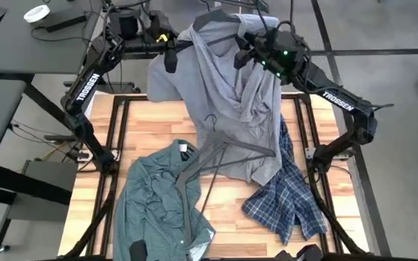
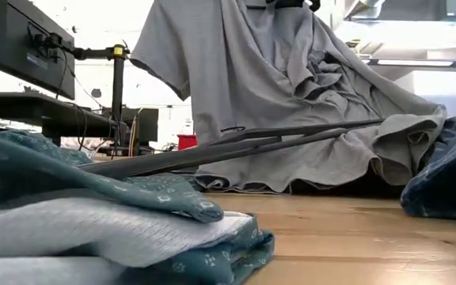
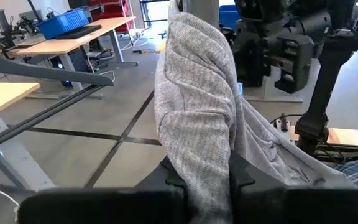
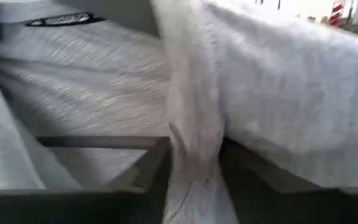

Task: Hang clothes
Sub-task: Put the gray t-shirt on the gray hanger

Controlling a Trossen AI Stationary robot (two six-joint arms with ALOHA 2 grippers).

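— So where do we have the grey tee?

— Lifted above the far side of the worktop, its hem trailing on the wood. Our left end effector is clamped on a fold of it, and our right end effector is clamped on another fold.

— And the rest?

— A hanger lies against the tee's lower part. The green shirt sits crumpled left of the tee, the plaid shirt right of it, partly under it.
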